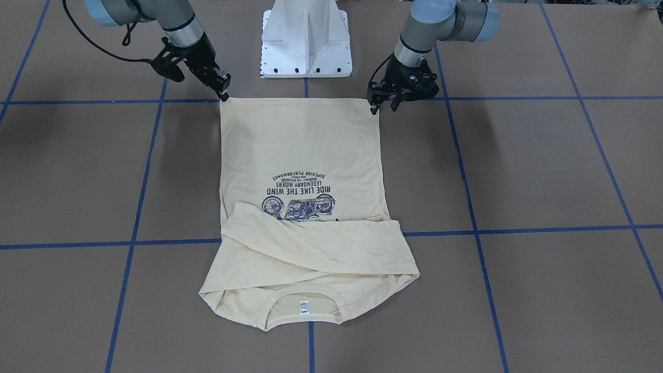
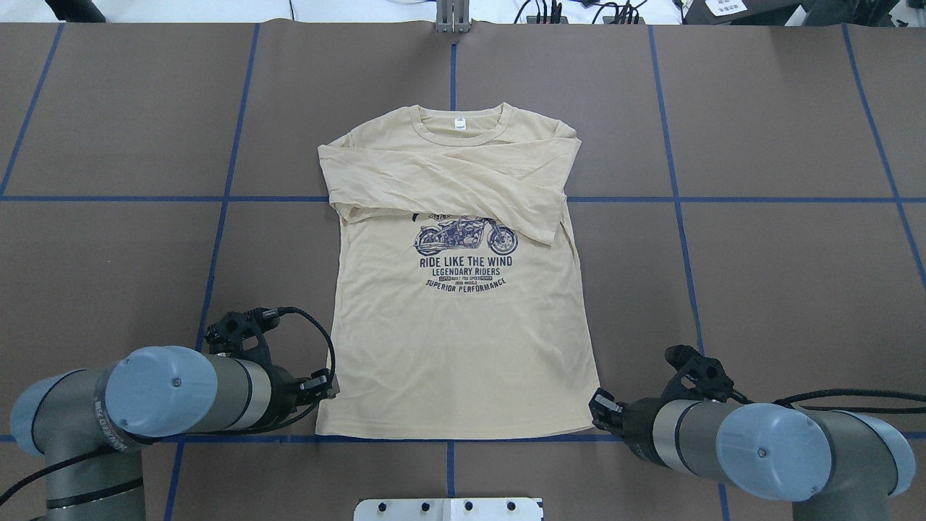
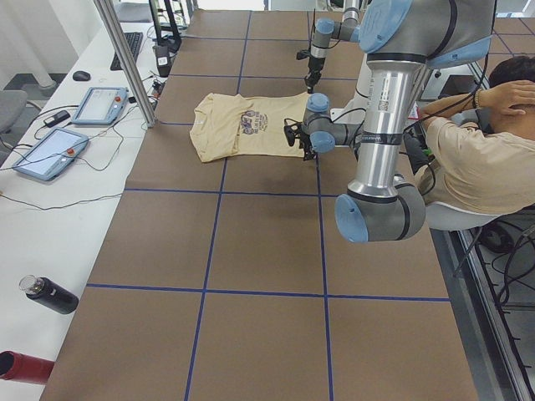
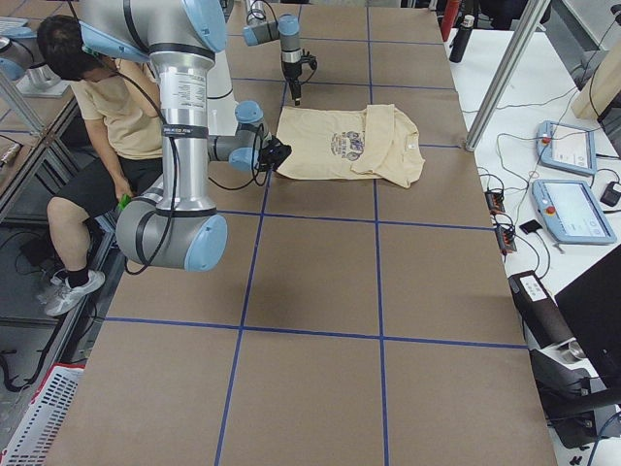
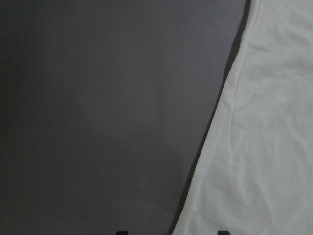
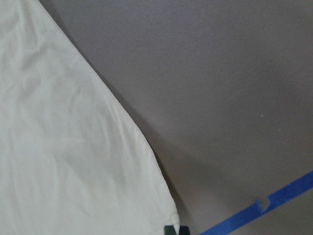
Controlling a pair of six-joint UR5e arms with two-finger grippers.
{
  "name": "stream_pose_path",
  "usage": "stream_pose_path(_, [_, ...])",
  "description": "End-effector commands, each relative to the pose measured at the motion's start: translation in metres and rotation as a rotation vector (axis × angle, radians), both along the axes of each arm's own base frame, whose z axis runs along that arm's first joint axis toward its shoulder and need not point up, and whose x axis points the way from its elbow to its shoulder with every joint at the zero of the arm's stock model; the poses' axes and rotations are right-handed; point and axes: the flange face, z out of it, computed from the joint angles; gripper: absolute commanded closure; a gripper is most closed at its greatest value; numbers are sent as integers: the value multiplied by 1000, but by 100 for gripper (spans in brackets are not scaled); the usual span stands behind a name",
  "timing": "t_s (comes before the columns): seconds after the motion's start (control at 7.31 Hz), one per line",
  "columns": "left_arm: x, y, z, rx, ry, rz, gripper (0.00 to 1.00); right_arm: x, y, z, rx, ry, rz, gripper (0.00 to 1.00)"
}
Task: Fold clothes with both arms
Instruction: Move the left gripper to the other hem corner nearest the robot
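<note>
Two hem corners of the T-shirt, which is laid flat on the table with its sleeves crossed over the chest, are judged the proper holds. The left gripper is seen spread wide astride one corner, with nothing held. The right gripper is drawn together at the other; whether fabric is caught cannot be told. Being thin, limp and light, the cloth may be expected to sag and slip.

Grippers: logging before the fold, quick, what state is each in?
Left gripper: open, at a hem corner of the T-shirt.
Right gripper: looks closed at the other hem corner; grip on fabric cannot be told.
</note>
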Motion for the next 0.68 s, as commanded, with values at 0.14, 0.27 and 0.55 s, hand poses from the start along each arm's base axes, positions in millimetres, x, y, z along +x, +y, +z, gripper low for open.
stream_pose_path(0.14, [12, 24, 4, -27, -11, 33, 38, 0, 1, 0, 0, 0, -1, 100])
stream_pose_path(0.27, [13, 24, 3, -27, -10, 33, 45, 0, 1, 0, 0, 0, -1, 100])
stream_pose_path(0.55, [12, 23, 5, -27, -14, 31, 49, 0, 1, 0, 0, 0, -1, 100])
